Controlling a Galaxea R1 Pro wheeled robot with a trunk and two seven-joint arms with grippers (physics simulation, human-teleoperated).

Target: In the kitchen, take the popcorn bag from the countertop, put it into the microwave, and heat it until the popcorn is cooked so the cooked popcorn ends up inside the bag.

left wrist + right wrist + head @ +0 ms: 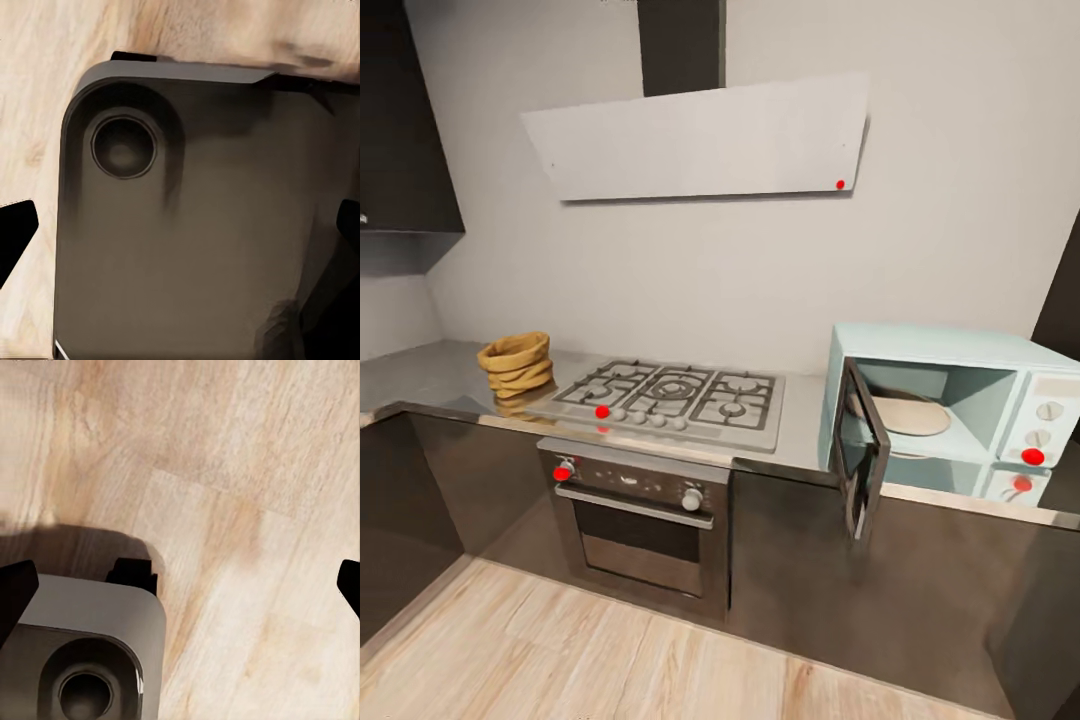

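Popcorn bag [516, 366] sits on the countertop [430, 375] left of the hob [670, 398], far from the open microwave [950, 410]; both claws hang wide over the floor [247, 472], and a long carry risks spilling.

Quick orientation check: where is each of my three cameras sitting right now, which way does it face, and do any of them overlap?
Head view: high, facing the wall; popcorn bag on the countertop, open microwave.
Left wrist view: pointing down at the wooden floor, over the robot's grey base; dark fingertips at the edges.
Right wrist view: also downward, floor, base corner, fingertips wide apart.
Both wrist views share floor and base.
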